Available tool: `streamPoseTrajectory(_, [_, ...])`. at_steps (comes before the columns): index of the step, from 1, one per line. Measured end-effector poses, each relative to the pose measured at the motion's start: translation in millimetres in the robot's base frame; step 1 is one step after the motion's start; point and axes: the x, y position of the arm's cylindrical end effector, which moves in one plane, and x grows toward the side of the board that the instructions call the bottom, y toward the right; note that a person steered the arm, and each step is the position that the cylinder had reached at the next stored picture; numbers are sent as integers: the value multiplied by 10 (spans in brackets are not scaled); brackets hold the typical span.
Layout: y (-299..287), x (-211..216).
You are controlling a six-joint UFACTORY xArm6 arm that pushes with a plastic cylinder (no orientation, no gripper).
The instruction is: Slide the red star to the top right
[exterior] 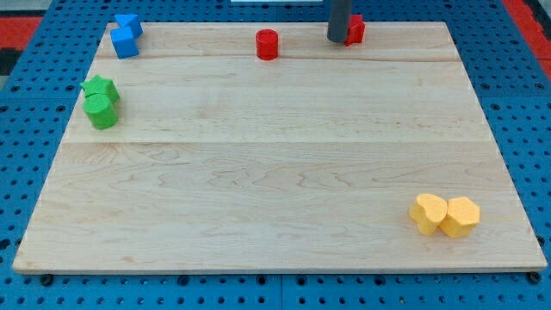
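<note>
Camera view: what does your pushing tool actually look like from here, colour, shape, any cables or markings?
Only its lower part shows: a straight, round, dark grey rod entering from the view's top, plain and smooth. My tip ends blunt. I see no cables, labels or markings; the arm above is out of frame.

Red cylinder (267, 44), two blue blocks (126, 36), green pair (101, 102), yellow pair (444, 214).

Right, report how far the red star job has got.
Done: the red star already sits along the board's top edge, right of centre. In hand: my tip is against its left side, partly covering it, placed to push toward the view's right. Left: the stretch to the top right corner remains. The red cylinder stands apart, further left.
</note>
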Motion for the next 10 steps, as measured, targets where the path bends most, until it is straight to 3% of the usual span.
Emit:
streamPoseTrajectory(1, [-194,-79])
streamPoseTrajectory(4, [519,-232])
streamPoseTrajectory(10, [966,-248])
